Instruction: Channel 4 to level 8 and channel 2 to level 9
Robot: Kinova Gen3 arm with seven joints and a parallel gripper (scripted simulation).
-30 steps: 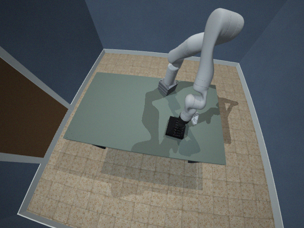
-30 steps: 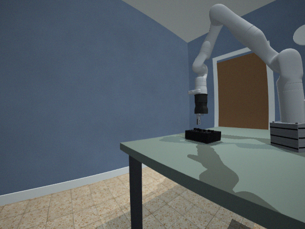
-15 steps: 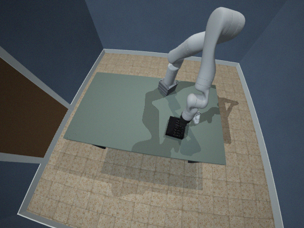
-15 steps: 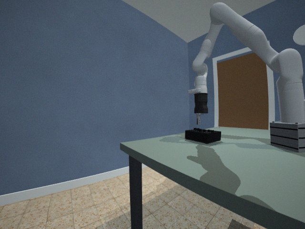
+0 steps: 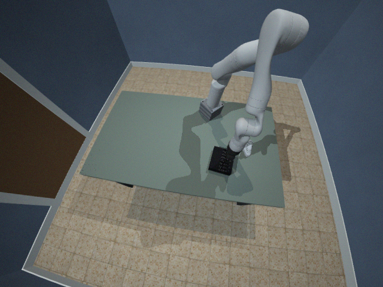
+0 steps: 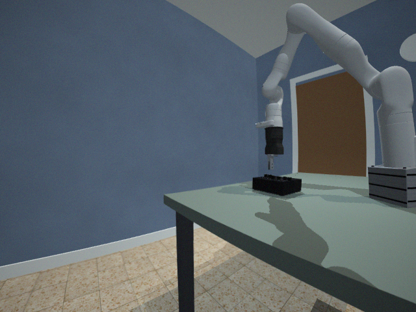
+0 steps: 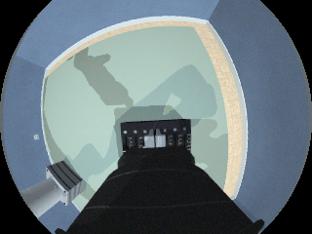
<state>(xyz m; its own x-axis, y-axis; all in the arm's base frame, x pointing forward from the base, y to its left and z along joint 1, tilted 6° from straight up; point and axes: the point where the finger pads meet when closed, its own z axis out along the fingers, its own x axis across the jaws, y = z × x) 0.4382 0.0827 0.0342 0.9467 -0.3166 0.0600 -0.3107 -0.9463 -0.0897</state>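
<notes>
Blue-walled room, green table, and a closed gripper above the lighting desk

Blue walls (image 5: 185,33) (image 6: 117,117) (image 7: 278,107) enclose a tiled floor (image 5: 173,253) (image 6: 110,268) (image 7: 235,146), and a green table (image 5: 145,133) (image 6: 214,205) (image 7: 146,54) carries the black lighting desk (image 5: 216,160) (image 6: 275,186) (image 7: 161,125). The desk sits flat on the tabletop, with shadows falling around it. Well apart from the desk, to its left in the top view, a brown door panel (image 5: 30,142) (image 6: 331,127) is set in a pale frame.

Directly above the desk's control face is the gripper (image 5: 230,156) (image 6: 271,168) (image 7: 154,135), pointing down. Its two pale fingers are shut together, side by side, with nothing gripped between them. In the exterior view their tips are just above the desk, with a small gap showing between tips and controls, so they touch neither the desk nor a fader. Seen from the wrist, they overlap the middle of the desk's face, between white markings to either side; a row of small pale dots runs along that face. Fader levels and channel numbers are too small to read.

The grey arm (image 5: 263,70) (image 6: 340,45) (image 7: 40,197) arches over from its striped base (image 5: 205,113) (image 6: 386,186) (image 7: 63,180), which stands apart from the desk, behind it in the top view and to its right in the exterior view.

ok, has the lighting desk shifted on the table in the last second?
No, no visible shift. In the top and exterior views the lighting desk keeps the same place relative to the arm's base block.
</notes>
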